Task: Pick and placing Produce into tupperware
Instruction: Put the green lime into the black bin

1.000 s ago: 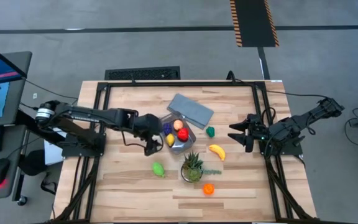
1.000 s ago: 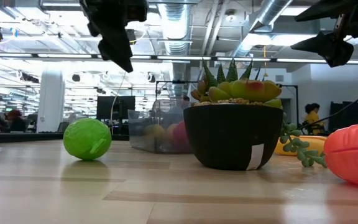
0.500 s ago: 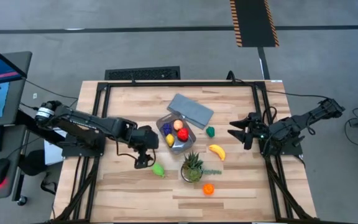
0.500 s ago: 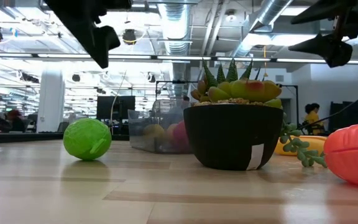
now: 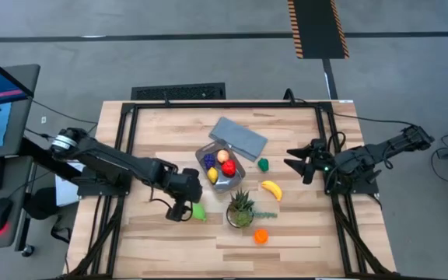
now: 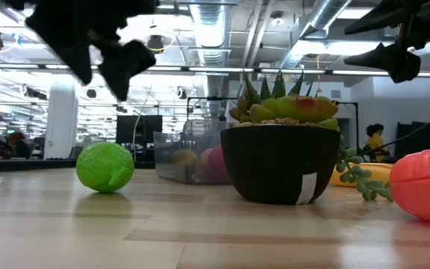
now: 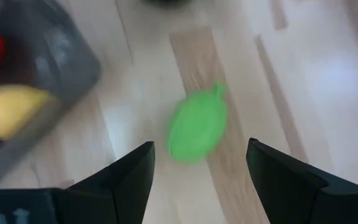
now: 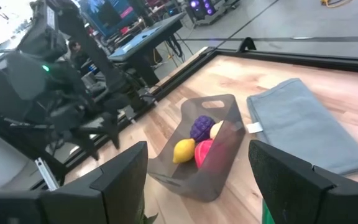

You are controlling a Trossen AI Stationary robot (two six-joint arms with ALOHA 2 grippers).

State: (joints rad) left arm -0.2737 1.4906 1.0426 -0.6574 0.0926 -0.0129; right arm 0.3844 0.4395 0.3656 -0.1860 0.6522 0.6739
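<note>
One orange fruit [image 6: 426,184] is cut off at the low view's right edge. Behind it, the green fruit [image 7: 197,123] lies blurred on the table [image 5: 154,233], under the left gripper [image 7: 199,163], whose fingers are spread and empty. Farther back, the clear tub [image 5: 221,165] holds red, yellow, orange and purple pieces. Right gripper [image 5: 295,162] waits open, empty.

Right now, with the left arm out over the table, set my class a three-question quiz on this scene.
1. True or false: the green toy fruit lies inside the clear tub.
2. Which end effector hangs above that fruit: left or right?
3. Fill in: the yellow banana lies on the ____, outside the tub.

Key: 1 false, it lies on the table; 2 left, fingers open; 3 table.
</note>
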